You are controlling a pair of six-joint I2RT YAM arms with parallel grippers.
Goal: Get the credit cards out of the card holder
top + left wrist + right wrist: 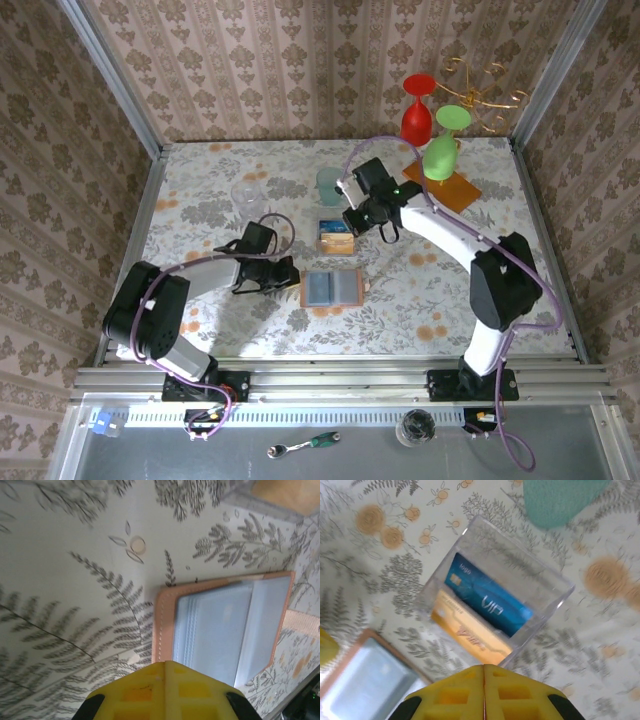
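The card holder [331,288] lies open and flat on the floral table, tan edge and grey pockets [225,625] facing up. My left gripper [165,664] is shut with its yellow tip over the holder's left edge [290,276]. Two credit cards stand in a clear plastic box [540,575] just behind the holder: a teal-blue one [485,600] and an orange-gold one [465,630]. My right gripper [484,666] is shut and empty, hovering at the box's right side [358,224]. A corner of the holder [370,680] shows beside the box.
A teal cup [329,183] stands behind the box, a clear glass [247,192] to the left. At the back right are a red goblet [417,112], a green goblet [442,150] on an orange-brown slab [445,186], and a gold rack [485,90]. Walls enclose the table.
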